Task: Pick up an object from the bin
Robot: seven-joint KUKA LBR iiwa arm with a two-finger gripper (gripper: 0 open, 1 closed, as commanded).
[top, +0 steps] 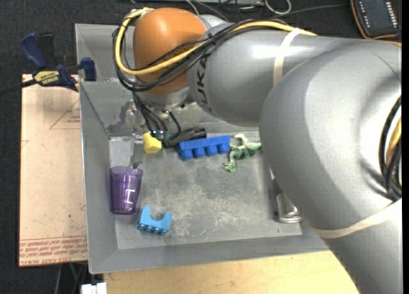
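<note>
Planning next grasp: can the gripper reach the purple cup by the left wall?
Probably yes: the gripper hangs right beside the purple cup with nothing between them, though the bin wall alongside may crowd it.

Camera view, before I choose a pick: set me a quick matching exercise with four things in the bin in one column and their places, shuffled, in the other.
Things:
1. purple cup
2. long blue brick
3. green toy figure
4. light-blue block

Places:
a. nearest the view's lower edge
b. farthest right of the four
c. by the left wall of the bin
d. between the yellow piece and the green toy figure

Pairs: 1-c, 2-d, 3-b, 4-a
</note>
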